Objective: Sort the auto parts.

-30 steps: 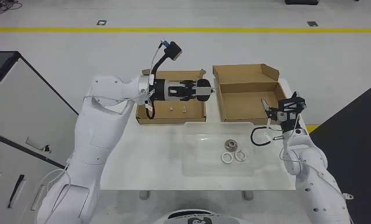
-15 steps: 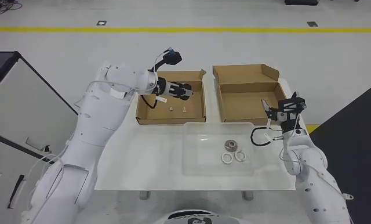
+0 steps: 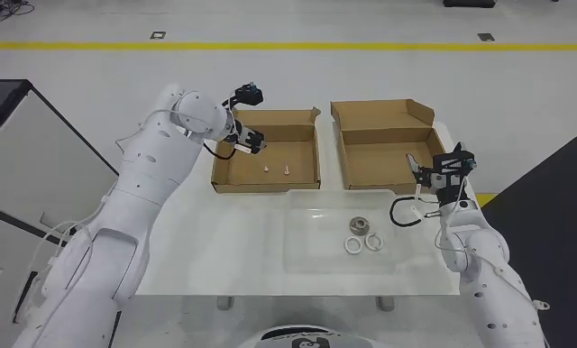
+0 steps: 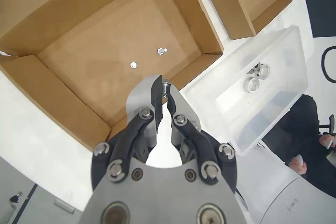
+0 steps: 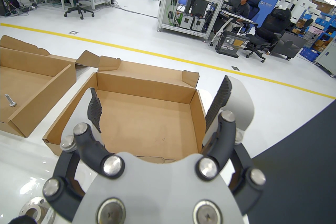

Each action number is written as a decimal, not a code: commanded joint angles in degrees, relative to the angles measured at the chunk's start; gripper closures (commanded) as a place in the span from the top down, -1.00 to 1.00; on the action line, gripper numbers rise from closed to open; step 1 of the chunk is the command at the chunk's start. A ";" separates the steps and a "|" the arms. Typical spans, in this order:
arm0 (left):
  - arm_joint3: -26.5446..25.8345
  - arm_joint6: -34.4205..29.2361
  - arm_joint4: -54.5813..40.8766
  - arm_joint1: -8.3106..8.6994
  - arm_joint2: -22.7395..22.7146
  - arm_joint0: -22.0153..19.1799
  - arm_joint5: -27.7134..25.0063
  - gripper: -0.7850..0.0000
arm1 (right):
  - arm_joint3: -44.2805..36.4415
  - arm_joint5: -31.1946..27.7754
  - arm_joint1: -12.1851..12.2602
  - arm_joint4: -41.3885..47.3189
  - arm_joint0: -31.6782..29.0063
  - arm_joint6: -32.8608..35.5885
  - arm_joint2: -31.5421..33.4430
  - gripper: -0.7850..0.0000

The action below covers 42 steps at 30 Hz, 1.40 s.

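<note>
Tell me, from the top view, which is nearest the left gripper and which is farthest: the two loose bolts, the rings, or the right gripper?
From the left gripper:
1. The two loose bolts, close by inside the left box.
2. The rings, in the clear tub at the table's front.
3. The right gripper, far over on the right side.

Left box: we get in from above only, with walls all round and the back flap standing up. A loose bolt and a second bolt lie near the front wall. The left gripper, clamped on a held bolt, hangs over the back. The right box is open-topped, with the right gripper spread at its right wall. The clear bin just in front of both boxes blocks low entry.
</note>
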 commanded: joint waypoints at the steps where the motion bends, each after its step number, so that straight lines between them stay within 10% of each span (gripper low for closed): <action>1: -0.09 0.02 -0.04 0.02 -0.07 0.04 -0.01 -1.00 | 0.00 0.00 0.00 0.00 0.00 0.00 0.00 1.00; 13: 4.06 7.09 7.00 -0.66 3.18 -0.05 5.03 -1.00 | 0.00 0.00 0.00 0.00 0.00 0.00 0.00 1.00; 28: 28.58 17.47 11.58 -8.65 15.18 -7.36 9.28 -1.00 | 0.00 0.00 0.00 0.00 0.00 0.00 0.00 1.00; 42: 40.29 20.41 11.50 -13.67 18.15 -9.82 7.50 -1.00 | 0.00 0.00 0.00 0.00 0.00 0.00 0.00 1.00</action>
